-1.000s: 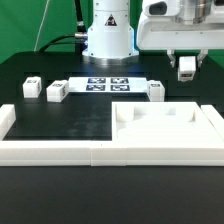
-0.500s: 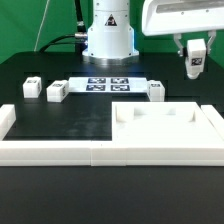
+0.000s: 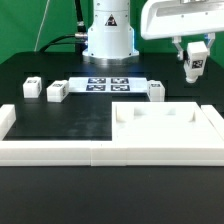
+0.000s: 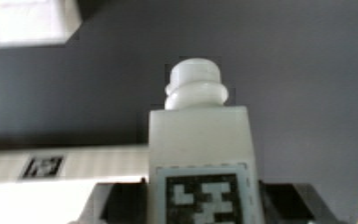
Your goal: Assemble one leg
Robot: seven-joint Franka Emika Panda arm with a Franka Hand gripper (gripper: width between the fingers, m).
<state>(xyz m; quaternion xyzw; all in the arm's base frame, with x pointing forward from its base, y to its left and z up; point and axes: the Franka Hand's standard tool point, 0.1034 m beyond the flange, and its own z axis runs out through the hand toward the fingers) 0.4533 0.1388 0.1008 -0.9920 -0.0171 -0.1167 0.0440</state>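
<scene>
A: Gripper state?
B: Clamped on the leg. The square tagged body is pinched between the fingers, and the knobbed peg end is left free, pointing away from the gripper.
A: Leg location?
B: It is held in the air near the exterior view's right, well above the table and well apart from the marker board.
A: Handling?
B: Judged light, stiff, smooth plastic — slip is possible if pinched loosely. The flat sides of the body are best gripped; the narrow peg is better left untouched — likely needed for a socket.
</scene>
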